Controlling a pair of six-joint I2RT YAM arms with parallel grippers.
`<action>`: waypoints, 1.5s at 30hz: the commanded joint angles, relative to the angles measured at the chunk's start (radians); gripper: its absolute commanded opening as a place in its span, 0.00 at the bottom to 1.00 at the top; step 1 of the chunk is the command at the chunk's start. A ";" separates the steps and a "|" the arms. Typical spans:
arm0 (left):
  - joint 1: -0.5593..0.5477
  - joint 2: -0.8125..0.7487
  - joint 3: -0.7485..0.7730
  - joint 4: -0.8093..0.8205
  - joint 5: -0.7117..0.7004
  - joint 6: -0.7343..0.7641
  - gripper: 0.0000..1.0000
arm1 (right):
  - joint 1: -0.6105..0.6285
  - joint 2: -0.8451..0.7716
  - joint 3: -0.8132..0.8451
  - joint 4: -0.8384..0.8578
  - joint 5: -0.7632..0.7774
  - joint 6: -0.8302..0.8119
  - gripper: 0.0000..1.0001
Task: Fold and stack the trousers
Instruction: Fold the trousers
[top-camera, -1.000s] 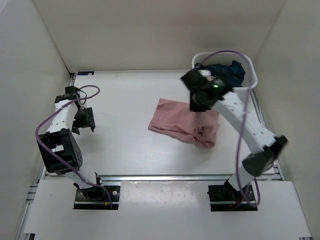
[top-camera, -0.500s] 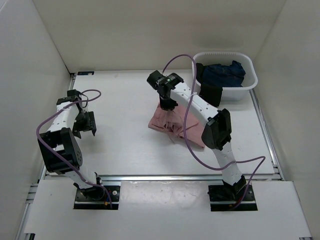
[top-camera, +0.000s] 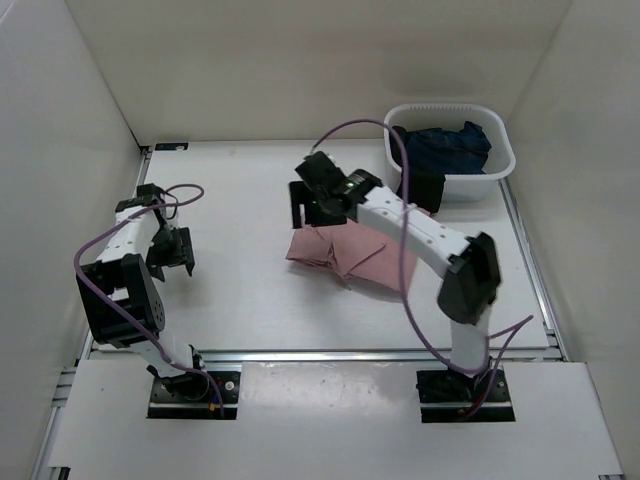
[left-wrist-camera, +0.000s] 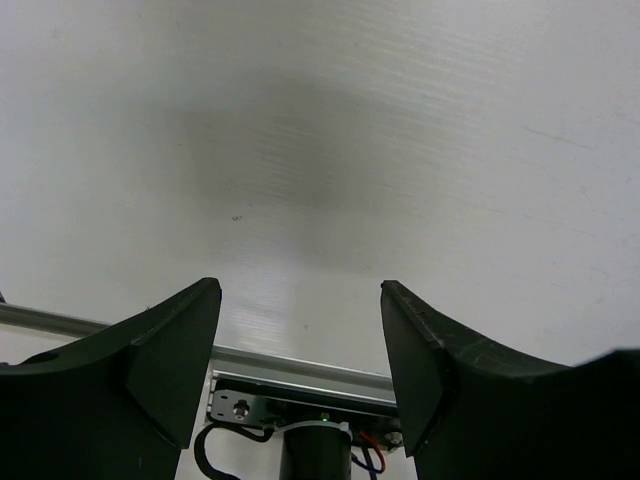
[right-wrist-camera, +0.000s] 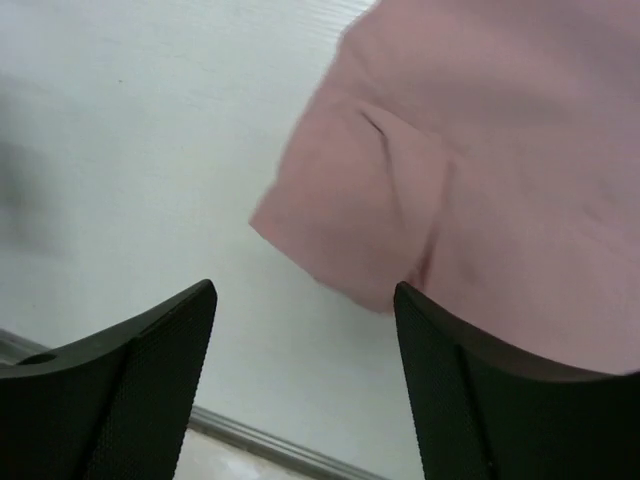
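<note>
The dusty-pink trousers (top-camera: 345, 252) lie in a folded, wrinkled bundle on the white table, right of centre. My right gripper (top-camera: 308, 214) hovers well above their left end, jaws open and empty. In the right wrist view the pink trousers (right-wrist-camera: 480, 170) fill the upper right, apart from the open right gripper (right-wrist-camera: 303, 292). My left gripper (top-camera: 177, 252) stays far to the left, away from the cloth. The left wrist view shows the left gripper (left-wrist-camera: 298, 288) open over bare table.
A white basket (top-camera: 470, 186) at the back right holds a dark navy garment (top-camera: 447, 146). A metal rail (top-camera: 320, 355) runs along the table's near edge. White walls close in the left, back and right sides.
The right arm swung left from the basket side across the trousers, carrying cloth leftward, then opened its jaws and let go. The bundle now lies further left. The left arm barely moved.
</note>
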 joint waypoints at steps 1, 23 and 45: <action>0.007 -0.023 -0.027 0.009 0.016 -0.001 0.77 | -0.059 -0.200 -0.161 0.123 0.061 0.047 0.75; 0.007 -0.054 -0.085 0.022 0.005 -0.001 0.77 | 0.068 0.202 -0.132 0.079 -0.270 -0.045 0.00; 0.007 -0.086 -0.085 0.012 -0.023 -0.001 0.77 | -0.018 0.395 0.201 -0.011 -0.197 0.335 0.00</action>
